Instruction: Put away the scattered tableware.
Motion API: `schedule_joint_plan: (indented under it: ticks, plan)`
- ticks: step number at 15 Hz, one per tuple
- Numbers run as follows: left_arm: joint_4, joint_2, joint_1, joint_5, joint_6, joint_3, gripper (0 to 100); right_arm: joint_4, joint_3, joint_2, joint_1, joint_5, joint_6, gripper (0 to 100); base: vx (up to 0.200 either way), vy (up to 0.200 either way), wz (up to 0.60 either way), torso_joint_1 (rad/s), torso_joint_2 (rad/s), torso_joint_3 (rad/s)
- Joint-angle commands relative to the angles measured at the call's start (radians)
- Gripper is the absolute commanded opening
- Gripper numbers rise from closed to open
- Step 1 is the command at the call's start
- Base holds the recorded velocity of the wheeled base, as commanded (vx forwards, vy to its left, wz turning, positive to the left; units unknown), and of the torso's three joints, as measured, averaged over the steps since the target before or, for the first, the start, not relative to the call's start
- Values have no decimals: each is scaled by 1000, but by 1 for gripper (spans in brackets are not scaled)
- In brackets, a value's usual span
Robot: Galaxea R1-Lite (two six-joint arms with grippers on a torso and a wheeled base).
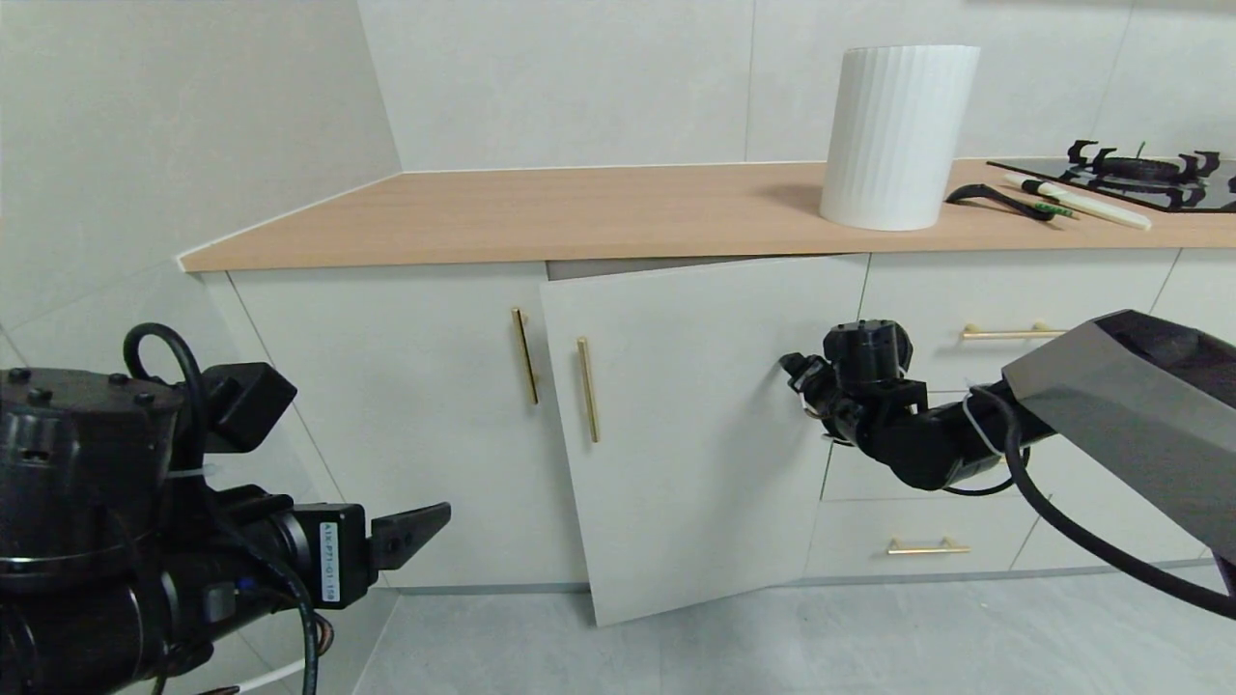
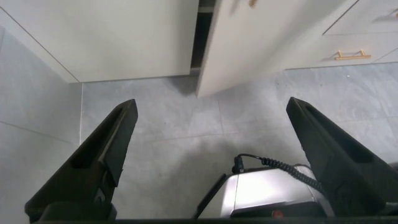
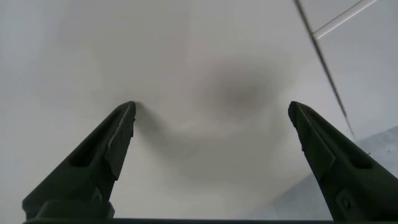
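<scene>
- The right gripper (image 1: 792,372) has its fingers spread, tips on the half-open cupboard door (image 1: 695,425).
- Push it slowly and flat, I think.
- The left gripper (image 2: 211,109) has spread fingers, holding nothing.
- The tableware (image 1: 1053,201) lies near the surface's (image 1: 579,208) right edge.

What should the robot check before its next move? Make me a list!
1. Cabinet door shut: not ok, still ajar.
2. Right gripper open, at the door's face: ok.
3. Left gripper open and empty: ok.
4. Utensils put away: not ok, lying on the countertop beside the white container.
5. Room behind the door: cannot tell, hidden.
</scene>
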Motion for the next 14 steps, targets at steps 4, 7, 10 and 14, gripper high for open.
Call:
schedule_joint_plan:
  ticks: [4, 7, 10, 14]
  plan:
    - [-2, 1, 0, 1, -1, 0, 100, 6, -53, 54, -11, -54, -3, 100, 0, 0, 0, 0, 0, 0]
    - [0, 1, 0, 1, -1, 0, 100, 7, -75, 72, -21, -71, -3, 100, 0, 0, 0, 0, 0, 0]
    - [0, 1, 0, 1, -1, 0, 100, 7, -88, 79, -23, -88, -5, 100, 0, 0, 0, 0, 0, 0]
    - [-2, 1, 0, 1, -1, 0, 100, 7, -90, 79, -24, -89, -6, 100, 0, 0, 0, 0, 0, 0]
